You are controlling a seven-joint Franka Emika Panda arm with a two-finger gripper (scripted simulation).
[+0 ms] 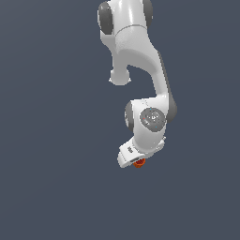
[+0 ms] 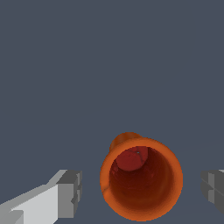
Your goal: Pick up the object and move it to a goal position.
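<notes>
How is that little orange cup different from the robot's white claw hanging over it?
The cup is orange-red, the gripper white with grey fingers. The cup is round and hollow with a darker centre; the fingers are blocky. In the exterior view the cup looks far smaller than the gripper. The fingers stand apart from the cup, one on each side.

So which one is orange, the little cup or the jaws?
The cup is orange, with a darker red hollow. The jaws, standing apart on either side of it, are grey and white.

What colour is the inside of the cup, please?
Orange walls, darker red bottom; the cup shows best in the wrist view.
</notes>
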